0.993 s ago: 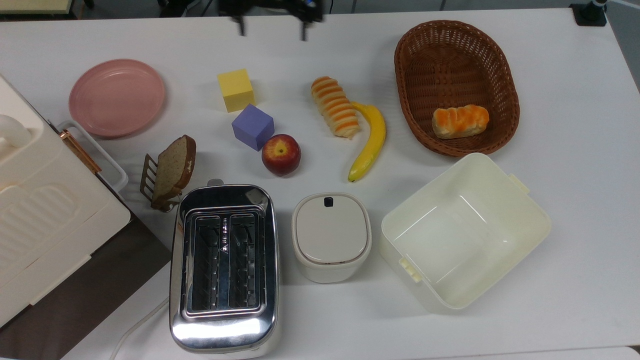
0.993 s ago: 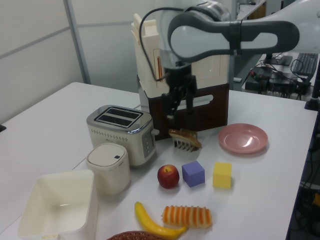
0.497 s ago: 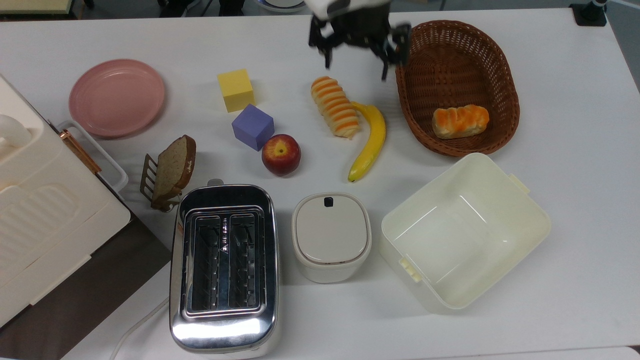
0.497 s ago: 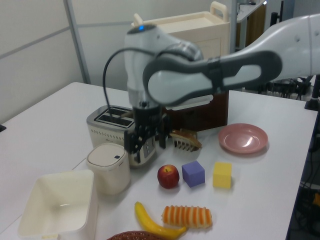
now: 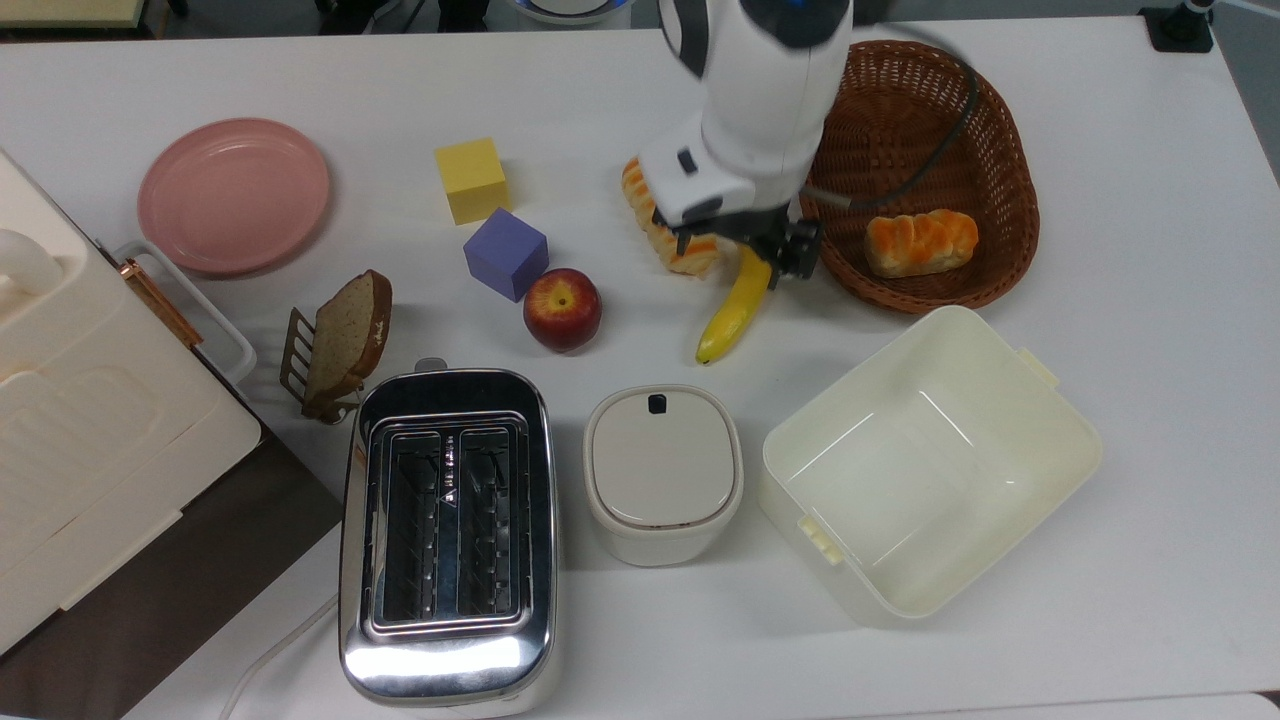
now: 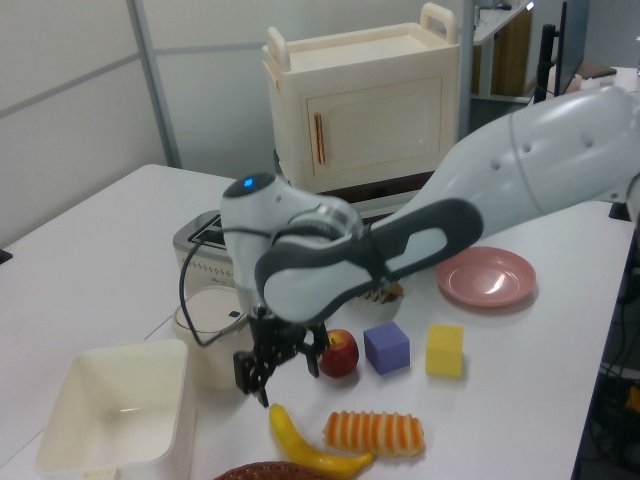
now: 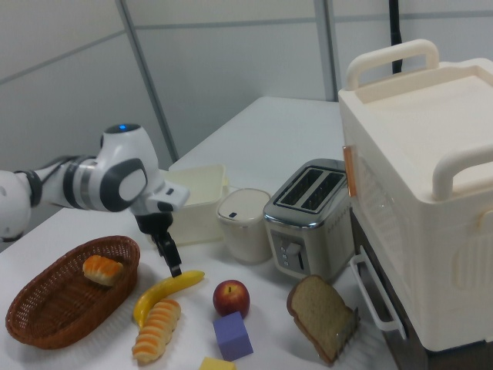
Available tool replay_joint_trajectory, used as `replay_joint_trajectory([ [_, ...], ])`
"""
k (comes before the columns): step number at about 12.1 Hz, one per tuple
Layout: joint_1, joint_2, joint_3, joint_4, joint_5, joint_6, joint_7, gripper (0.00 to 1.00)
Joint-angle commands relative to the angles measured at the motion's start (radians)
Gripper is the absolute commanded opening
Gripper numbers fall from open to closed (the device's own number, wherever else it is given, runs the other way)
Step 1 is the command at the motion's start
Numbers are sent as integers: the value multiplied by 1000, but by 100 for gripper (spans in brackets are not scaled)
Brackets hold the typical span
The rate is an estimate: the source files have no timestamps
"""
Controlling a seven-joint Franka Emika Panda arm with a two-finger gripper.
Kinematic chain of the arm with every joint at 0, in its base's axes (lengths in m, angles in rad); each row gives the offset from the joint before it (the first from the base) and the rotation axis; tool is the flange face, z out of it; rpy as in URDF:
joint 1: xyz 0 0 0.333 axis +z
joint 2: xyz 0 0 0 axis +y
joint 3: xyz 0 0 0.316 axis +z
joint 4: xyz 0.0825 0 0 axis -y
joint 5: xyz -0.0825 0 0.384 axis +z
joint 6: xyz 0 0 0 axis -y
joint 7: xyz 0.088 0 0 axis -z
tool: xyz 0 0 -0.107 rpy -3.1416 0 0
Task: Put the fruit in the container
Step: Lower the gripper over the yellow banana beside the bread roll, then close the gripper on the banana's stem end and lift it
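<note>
The fruit, a long yellow banana (image 5: 728,318) (image 6: 295,440) (image 7: 162,294), lies on the white table between a striped bread roll (image 5: 690,258) and the wicker basket (image 5: 1010,160). My gripper (image 5: 745,255) (image 6: 283,368) (image 7: 172,262) is open, pointing down over the banana's far half with one finger on each side, its tips still several centimetres above the fruit. The arm hides that end of the banana in the top view. The container, a cream-white box (image 5: 930,470) (image 6: 110,420) (image 7: 192,193), stands open and empty toward the top view's lower right of the banana.
A red apple (image 5: 562,308), a purple cube (image 5: 506,253) and a yellow cube (image 5: 472,178) sit to the top view's left of the banana. A lidded white canister (image 5: 662,470) and a toaster (image 5: 447,530) stand in front. The basket holds a bun (image 5: 920,242).
The arm has swung from the table's far edge toward the top view's right and come down over the banana. The gripper stayed open. No object has moved.
</note>
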Motion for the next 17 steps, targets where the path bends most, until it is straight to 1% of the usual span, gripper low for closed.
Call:
replay_joint_trajectory([
  [1,7,70,-2,-2,2,57,24,100],
  [5,7,121,10,1,-1,123,39,100],
  [6,7,129,22,1,-2,131,45,93],
  [7,5,132,27,1,-2,131,47,85],
  [8,5,132,29,1,-2,131,45,66],
  [9,7,130,29,1,-5,126,45,44],
  [10,7,129,29,6,-14,122,45,29],
  [11,5,124,29,9,-16,119,45,18],
  [12,2,119,29,10,-14,119,47,13],
  [15,-12,113,21,38,-7,117,45,13],
  [17,-12,80,21,40,-8,38,41,13],
])
